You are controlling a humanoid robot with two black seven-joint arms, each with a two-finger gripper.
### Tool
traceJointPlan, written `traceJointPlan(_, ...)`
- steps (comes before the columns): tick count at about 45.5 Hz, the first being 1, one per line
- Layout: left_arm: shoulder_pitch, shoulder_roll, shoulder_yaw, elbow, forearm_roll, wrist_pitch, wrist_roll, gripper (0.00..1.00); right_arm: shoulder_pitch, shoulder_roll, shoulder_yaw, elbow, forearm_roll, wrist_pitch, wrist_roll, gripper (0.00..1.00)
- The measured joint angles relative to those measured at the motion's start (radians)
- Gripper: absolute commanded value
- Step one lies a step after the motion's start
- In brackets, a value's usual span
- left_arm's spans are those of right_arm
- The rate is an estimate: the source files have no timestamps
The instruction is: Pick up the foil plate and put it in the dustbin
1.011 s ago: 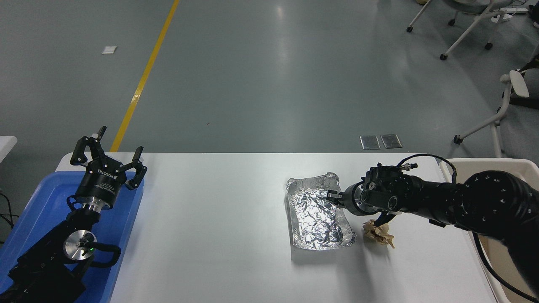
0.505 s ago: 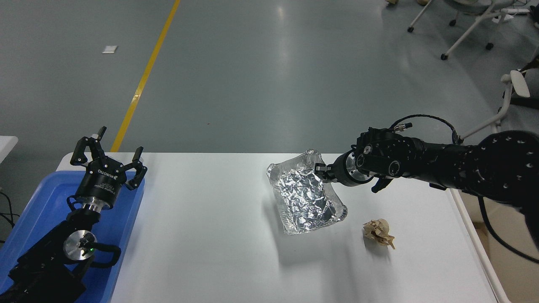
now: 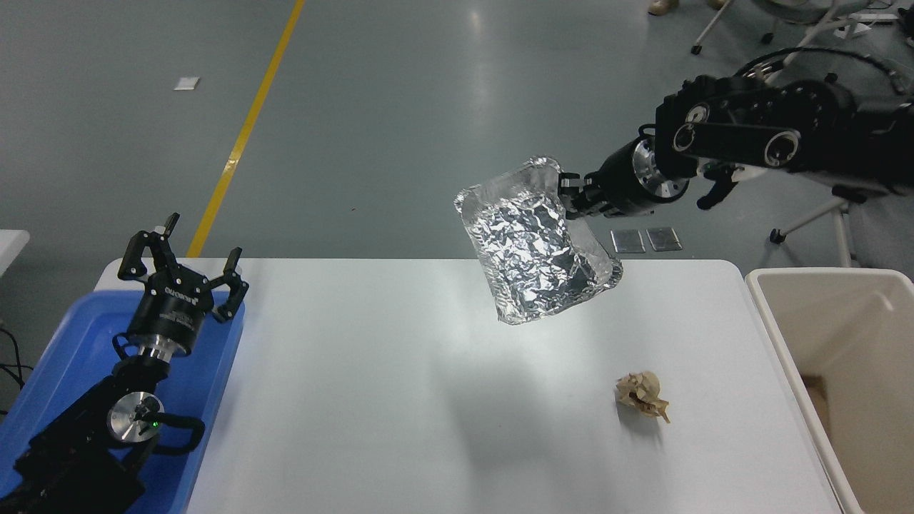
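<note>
A: Lifting done, looks like. right gripper (image 3: 571,196) has the foil plate (image 3: 537,241) pinched by its right rim, fingers closed on the foil edge. Plate hangs tilted in the air, well above the white table (image 3: 400,385), its open side facing the camera.

B: Versus a second ago?

A: Then it lay flat on the table beside the crumpled brown paper ball (image 3: 643,397), gripper just at its rim. Half a second back it was tipped up, barely off the surface. Now it's fully clear, and the arm has swung up and back toward the table's far edge. Only a soft shadow under it.

B: Paper ball moved?

A: No, same spot, near the right front of the table, untouched.

B: Dustbin?

A: Beige dustbin (image 3: 767,314) off the table's right end, opening up; something brownish low inside, can't tell what. Plate is well apart from it, to its left and higher.

B: So stage?

A: Pick done, I'd say; carry over to the bin and drop still left. Grip is on a thin bent rim only, so my guess is the plate could swing or slip during the move right.

B: Left arm?

A: left gripper (image 3: 182,268) parked over the blue tray (image 3: 64,357) at lower left, fingers spread, holding nothing.
</note>
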Motion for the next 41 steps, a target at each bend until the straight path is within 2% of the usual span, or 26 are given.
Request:
traceJointPlan(13,0.0,0.0,0.0,0.0,0.0,0.0,0.0,0.98,0.101,-0.071,0.0,0.059,0.001,0.054,0.0,0.0)
traceJointPlan(27,0.0,0.001,0.0,0.0,0.0,0.0,0.0,0.98,0.116,-0.091,0.0,0.07,0.001,0.07,0.0,0.0)
traceJointPlan(41,0.0,0.0,0.0,0.0,0.0,0.0,0.0,0.98,0.037,-0.095,0.0,-0.036,0.001,0.06,-0.003,0.0)
